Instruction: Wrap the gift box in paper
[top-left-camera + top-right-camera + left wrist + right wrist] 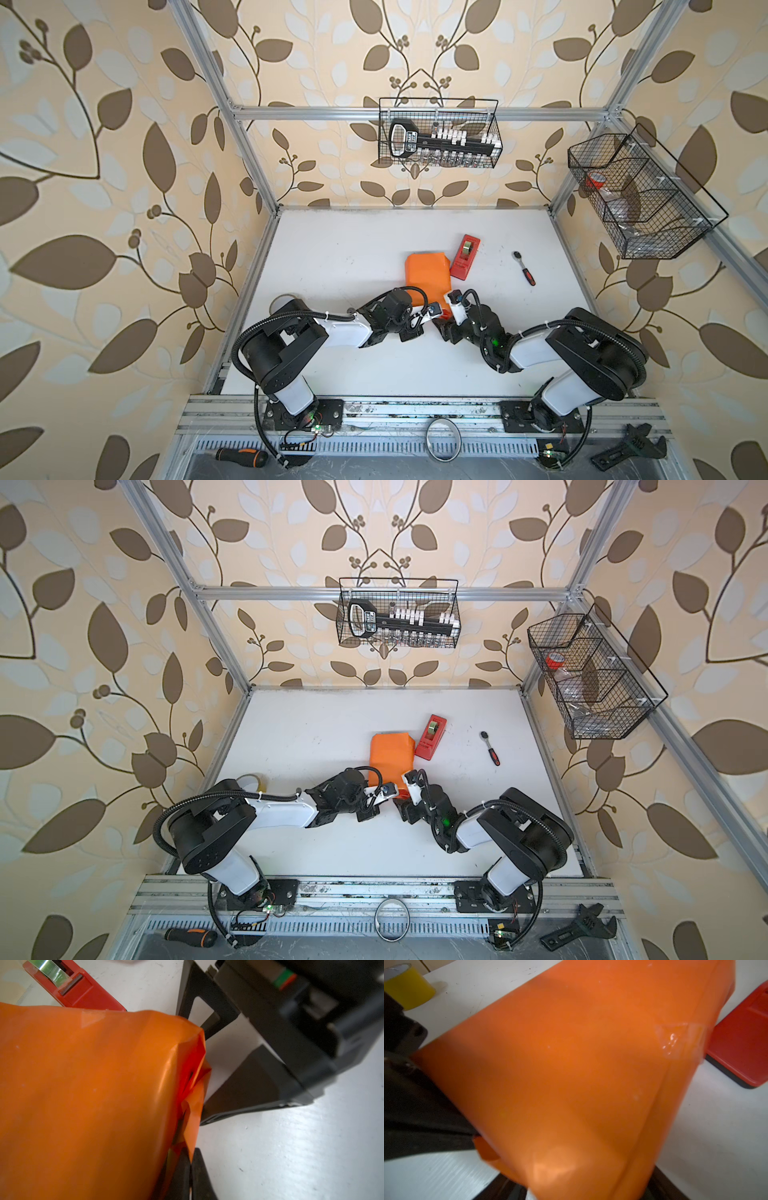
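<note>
The fingers of the left gripper point(190, 1155) are pressed together on a loose flap of the paper point(428, 270). The flap is at the end of the wrapped gift box that faces the bottom of both top views. The fingers of the right gripper point(207, 1068) stand apart, straddling that same crumpled end without clamping it.

The gift box itself is hidden under the orange paper. It lies mid-table point(332, 257) in both top views, just left of the red tape dispenser point(464, 256).

1 piece of clear tape point(679, 1041) holds a seam on top, so the main wrap looks done. The upper end seems folded. Flattening and taping the crumpled end appears to be what is left.
</note>
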